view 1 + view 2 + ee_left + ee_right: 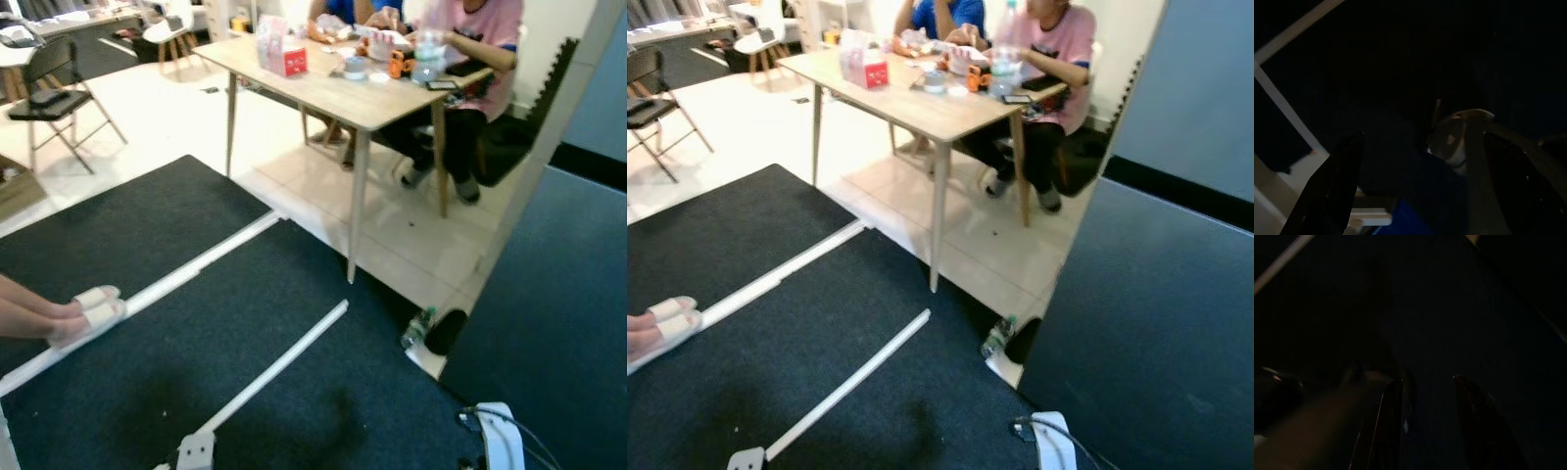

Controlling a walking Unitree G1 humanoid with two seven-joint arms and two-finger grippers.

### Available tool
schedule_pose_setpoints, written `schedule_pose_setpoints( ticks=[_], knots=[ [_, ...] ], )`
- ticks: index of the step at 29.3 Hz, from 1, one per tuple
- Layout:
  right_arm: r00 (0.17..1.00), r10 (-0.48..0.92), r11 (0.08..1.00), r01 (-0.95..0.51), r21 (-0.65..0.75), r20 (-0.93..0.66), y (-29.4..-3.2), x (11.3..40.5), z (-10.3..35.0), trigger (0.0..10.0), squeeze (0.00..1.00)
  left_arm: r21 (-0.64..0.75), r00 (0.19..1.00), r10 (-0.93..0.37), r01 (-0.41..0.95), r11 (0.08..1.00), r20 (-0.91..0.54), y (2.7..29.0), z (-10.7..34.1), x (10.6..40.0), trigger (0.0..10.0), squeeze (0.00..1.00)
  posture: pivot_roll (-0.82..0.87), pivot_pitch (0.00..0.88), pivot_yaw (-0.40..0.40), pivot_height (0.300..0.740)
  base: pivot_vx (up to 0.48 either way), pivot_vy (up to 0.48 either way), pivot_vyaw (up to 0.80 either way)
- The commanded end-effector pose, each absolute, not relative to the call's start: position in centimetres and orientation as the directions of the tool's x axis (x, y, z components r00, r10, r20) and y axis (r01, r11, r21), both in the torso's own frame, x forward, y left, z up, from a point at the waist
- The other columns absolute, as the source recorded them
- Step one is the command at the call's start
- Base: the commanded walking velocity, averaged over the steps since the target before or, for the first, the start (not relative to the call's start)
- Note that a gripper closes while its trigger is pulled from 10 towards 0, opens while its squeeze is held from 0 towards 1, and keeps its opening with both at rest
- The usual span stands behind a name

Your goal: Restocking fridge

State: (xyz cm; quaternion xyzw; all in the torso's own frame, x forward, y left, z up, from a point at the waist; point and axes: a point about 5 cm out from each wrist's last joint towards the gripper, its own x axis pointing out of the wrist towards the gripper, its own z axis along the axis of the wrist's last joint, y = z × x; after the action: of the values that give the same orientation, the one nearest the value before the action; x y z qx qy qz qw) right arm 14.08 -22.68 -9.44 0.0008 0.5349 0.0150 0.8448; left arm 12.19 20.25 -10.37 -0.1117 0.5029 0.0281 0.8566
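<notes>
Two people sit at the far side of a wooden table (323, 88), which stands on pale tile beyond a dark carpet (225, 352). On the table sit a red box (290, 61) and a clear bottle (425, 54). Near the table's front leg, white rails (274, 367) lie across the carpet; a slippered foot (88, 313) rests at the carpet's edge, well away from the table. A dark blue panel (1156, 294) rises beside the table; it is the fridge. The left gripper (1420, 186) hangs in shade with fingers spread apart; the right gripper (1425, 426) hangs likewise, fingers parted.
</notes>
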Motion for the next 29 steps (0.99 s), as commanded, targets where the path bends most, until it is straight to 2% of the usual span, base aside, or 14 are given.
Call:
schedule_pose_setpoints(
  ticks=[1,10,20,29],
  knots=[
    [0.444,0.031,0.999,-0.035,0.017,-0.895,-22.66,14.82,-9.16,10.0,0.00,-0.160,0.489,-0.068,-0.150,0.976,-0.870,20.27,-10.34,12.32,10.0,0.00,-0.04,0.000,0.026,0.740,0.326,0.000,0.00],
    [0.449,0.053,0.998,-0.049,0.034,-0.892,-22.25,15.04,-9.15,10.0,0.00,-0.163,0.486,-0.076,-0.140,0.977,-0.871,20.06,-10.37,12.30,10.0,0.00,-0.03,0.000,0.027,0.740,0.342,0.000,0.00],
    [0.443,0.065,0.997,-0.061,0.042,-0.894,-22.02,14.75,-9.29,10.0,0.00,-0.169,0.477,-0.081,-0.145,0.975,-0.875,20.07,-10.50,11.82,10.0,0.00,-0.03,0.000,0.026,0.740,0.345,0.000,0.79],
    [0.453,0.049,0.999,-0.033,0.038,-0.890,-22.25,14.95,-9.18,10.0,0.00,-0.171,0.480,-0.084,-0.140,0.975,-0.873,19.99,-10.47,11.96,10.0,0.00,-0.03,0.000,0.025,0.740,0.343,0.000,0.00]
  ],
)
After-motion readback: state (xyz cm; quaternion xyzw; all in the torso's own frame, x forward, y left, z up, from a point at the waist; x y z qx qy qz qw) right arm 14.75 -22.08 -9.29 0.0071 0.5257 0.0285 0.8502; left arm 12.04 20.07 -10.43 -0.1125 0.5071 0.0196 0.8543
